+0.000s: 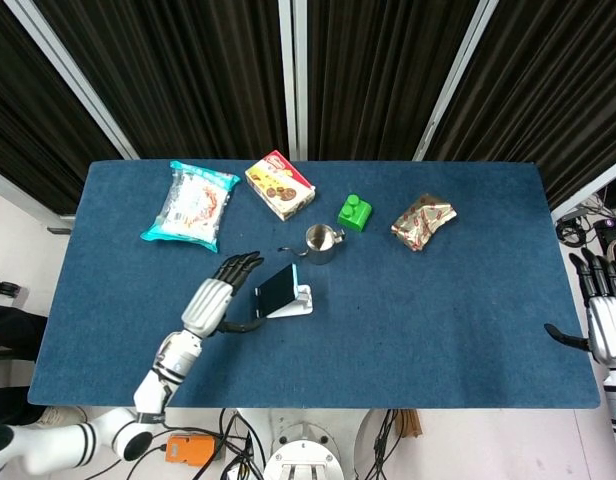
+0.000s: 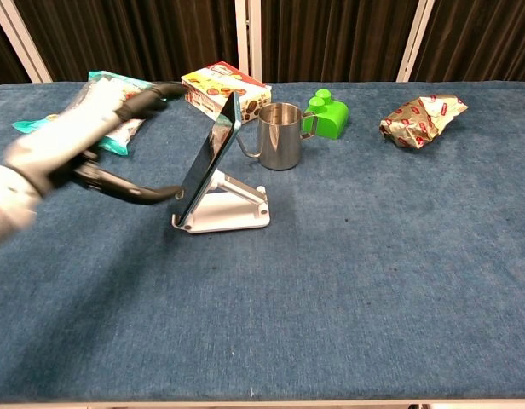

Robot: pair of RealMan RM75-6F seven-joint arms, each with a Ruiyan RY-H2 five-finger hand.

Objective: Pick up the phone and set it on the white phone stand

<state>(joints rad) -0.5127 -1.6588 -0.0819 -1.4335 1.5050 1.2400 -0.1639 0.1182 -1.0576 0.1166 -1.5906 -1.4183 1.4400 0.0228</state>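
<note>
Phone (image 2: 213, 156) leaning on white stand (image 2: 231, 209); left hand (image 2: 71, 141) apart, fingers spread.

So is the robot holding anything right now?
No, nothing. The left hand is open beside the phone, which leans on the white stand. The right hand is empty too.

phone (image 1: 277, 288) 1 | white phone stand (image 2: 231, 210) 1 | steel mug (image 2: 279, 136) 1 | green block (image 1: 354, 212) 1 | snack packets (image 1: 192, 204) (image 1: 423, 220) 2 | biscuit box (image 1: 279, 185) 1 | hands (image 1: 210, 303) (image 1: 607, 322) 2

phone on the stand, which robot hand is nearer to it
Left. The left robot hand is open just beside the phone on the white stand, not touching it; the right robot hand is off the right table edge.
</note>
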